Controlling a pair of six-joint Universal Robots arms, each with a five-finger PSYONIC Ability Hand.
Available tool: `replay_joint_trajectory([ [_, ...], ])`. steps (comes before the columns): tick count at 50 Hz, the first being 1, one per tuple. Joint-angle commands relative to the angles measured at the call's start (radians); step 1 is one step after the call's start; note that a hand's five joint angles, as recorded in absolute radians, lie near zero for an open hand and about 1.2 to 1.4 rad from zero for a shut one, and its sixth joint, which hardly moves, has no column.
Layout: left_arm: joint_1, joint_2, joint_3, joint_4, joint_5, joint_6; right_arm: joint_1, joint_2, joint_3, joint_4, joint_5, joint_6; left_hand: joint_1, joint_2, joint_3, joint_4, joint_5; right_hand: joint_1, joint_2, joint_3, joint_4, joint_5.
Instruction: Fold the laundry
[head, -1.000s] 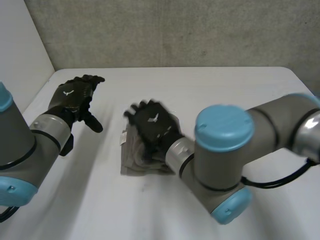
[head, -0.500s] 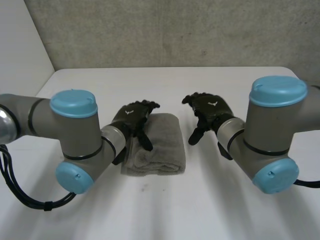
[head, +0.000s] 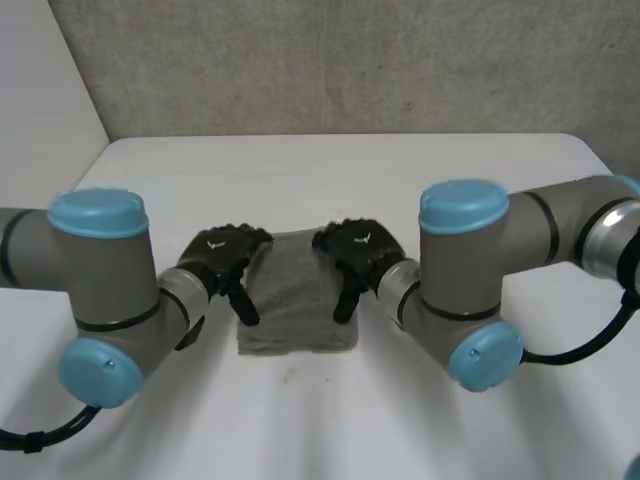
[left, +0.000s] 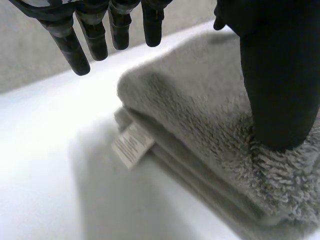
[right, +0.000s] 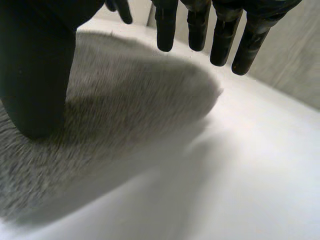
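**Head view.** A folded towel lies flat near the middle of the white surface. It is grey, roughly rectangular and soft-napped. The left hand sits at the towel's left edge and the right hand at its right edge, facing each other across the cloth. Each thumb reaches down onto the towel near its own side. The left arm and right arm are bent inward, grey with light-blue caps. A rough grey wall stands behind the surface.

**Left wrist view.** This view adds detail of the cloth. The towel is looped terry, and its stacked layers are plain along the side edge. A small white label sticks out from between the layers near the corner under the fingertips. The left hand is open. Its fingers are straight and apart and hang clear above the surface past the towel's corner. Its thumb presses down on the top layer and grips nothing.

**Right wrist view.** The towel's fold appears here as a rounded, closed edge on the bare surface. The right hand is likewise open. Its fingers are straight and held off the cloth. Its thumb rests on the towel's top and nothing is pinched.
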Motion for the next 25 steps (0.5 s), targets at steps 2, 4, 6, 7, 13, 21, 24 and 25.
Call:
replay_joint_trajectory([
  [2,-0.008,0.183,0.003,-0.01,0.003,-0.008,-0.042,-0.221,0.024,-0.003,0.048,0.003,0.007,0.019,0.018,0.016,-0.022,-0.042,-0.057,-0.039,-0.061,-0.055],
  [4,-0.01,0.223,0.008,-0.02,0.004,-0.016,-0.075,-0.34,0.041,-0.006,0.135,0.004,0.007,0.019,0.018,0.016,-0.022,-0.042,-0.057,-0.039,-0.061,-0.055],
  [6,-0.004,0.307,0.019,-0.057,0.004,-0.044,-0.09,-0.396,0.048,-0.006,0.189,0.001,0.005,0.016,0.016,0.013,-0.025,-0.042,-0.057,-0.039,-0.061,-0.055],
  [7,-0.004,0.307,0.019,-0.057,0.004,-0.045,-0.107,-0.452,0.056,-0.008,0.235,-0.002,0.005,0.016,0.016,0.013,-0.025,-0.042,-0.057,-0.039,-0.061,-0.055],
  [13,0.004,0.485,0.089,-0.173,0.004,-0.144,-0.146,-0.622,0.075,-0.003,0.303,-0.011,-0.002,0.01,0.009,0.007,-0.032,-0.042,-0.057,-0.039,-0.061,-0.055],
  [21,0.101,0.606,0.128,-0.243,0.013,-0.157,-0.209,-0.777,0.151,0.012,0.298,-0.058,-0.002,0.01,0.009,0.007,-0.032,-0.042,-0.057,-0.039,-0.061,-0.055],
  [24,0.101,0.609,0.126,-0.243,0.013,-0.158,-0.207,-0.796,0.183,0.015,0.283,-0.058,-0.002,0.01,0.009,0.007,-0.032,-0.042,-0.057,-0.039,-0.061,-0.055],
  [25,0.099,0.609,0.126,-0.243,0.013,-0.16,-0.207,-0.797,0.194,0.015,0.269,-0.057,-0.002,0.01,0.009,0.007,-0.032,-0.042,-0.057,-0.039,-0.061,-0.055],
])
